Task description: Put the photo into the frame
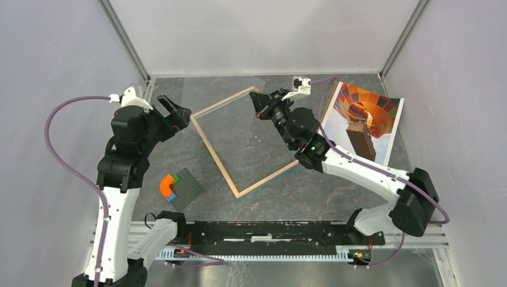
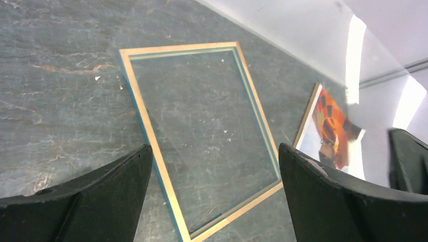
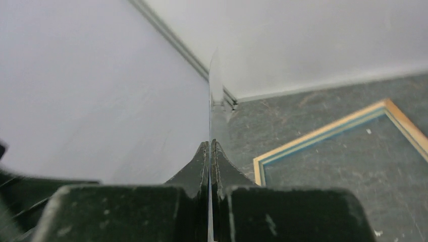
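Showing the task at an early stage: the photo (image 1: 366,116), one balloon print, rests picture-side up at the table's far right, curling up against the right wall, well apart from the frame (image 1: 214,156) and touched by neither claw; the frame, also one, lies flat at mid-table with its light wood side up and a blue edge showing at its near corner; the grey table (image 1: 287,185) shows straight through its middle, so nothing opaque sits inside it.

My right claw (image 3: 210,145) is pinched fully closed on one thin clear sheet (image 3: 210,96), held edge-on above the frame's far corner; whether this sheet belongs to the frame I cannot say for sure, though I judge it likely.

My left claw (image 1: 177,112) stands spread wide and empty, hanging just beside the frame's left corner and looking down onto it.

Done, in my judgement: the frame is open and ready to receive the print.

Left to do: put down the sheet, fetch the photo, lay it squarely within the frame.

Count: one photo; one frame; one clear sheet; two claws; one dark grey plate (image 1: 190,190) by my left arm, with a small cluster of coloured blocks (image 1: 169,185) (orange, blue, green) at its edge.
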Motion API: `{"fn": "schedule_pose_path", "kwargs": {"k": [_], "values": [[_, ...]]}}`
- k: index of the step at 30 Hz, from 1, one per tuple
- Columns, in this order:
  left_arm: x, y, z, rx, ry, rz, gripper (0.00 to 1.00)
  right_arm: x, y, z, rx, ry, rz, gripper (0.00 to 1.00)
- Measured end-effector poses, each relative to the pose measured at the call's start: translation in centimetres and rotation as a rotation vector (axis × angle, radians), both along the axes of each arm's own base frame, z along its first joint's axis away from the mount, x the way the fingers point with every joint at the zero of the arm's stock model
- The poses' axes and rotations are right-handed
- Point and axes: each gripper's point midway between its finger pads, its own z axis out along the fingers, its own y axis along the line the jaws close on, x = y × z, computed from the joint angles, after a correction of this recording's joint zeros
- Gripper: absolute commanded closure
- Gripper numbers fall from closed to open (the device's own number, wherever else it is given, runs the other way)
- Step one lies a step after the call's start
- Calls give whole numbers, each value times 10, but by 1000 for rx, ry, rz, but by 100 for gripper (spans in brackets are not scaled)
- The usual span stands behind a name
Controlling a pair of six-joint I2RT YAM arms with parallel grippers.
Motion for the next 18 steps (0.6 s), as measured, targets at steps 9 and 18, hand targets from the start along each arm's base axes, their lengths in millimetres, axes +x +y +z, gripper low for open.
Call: {"fn": "schedule_pose_path", "kwargs": {"k": [9, 18], "values": [[-6, -16, -41, 55, 121, -81, 0, 56, -45, -180, 183, 365, -238, 100], [-6, -42, -60, 134, 171, -176, 0, 47, -91, -248, 253, 457, -373, 100]]}}
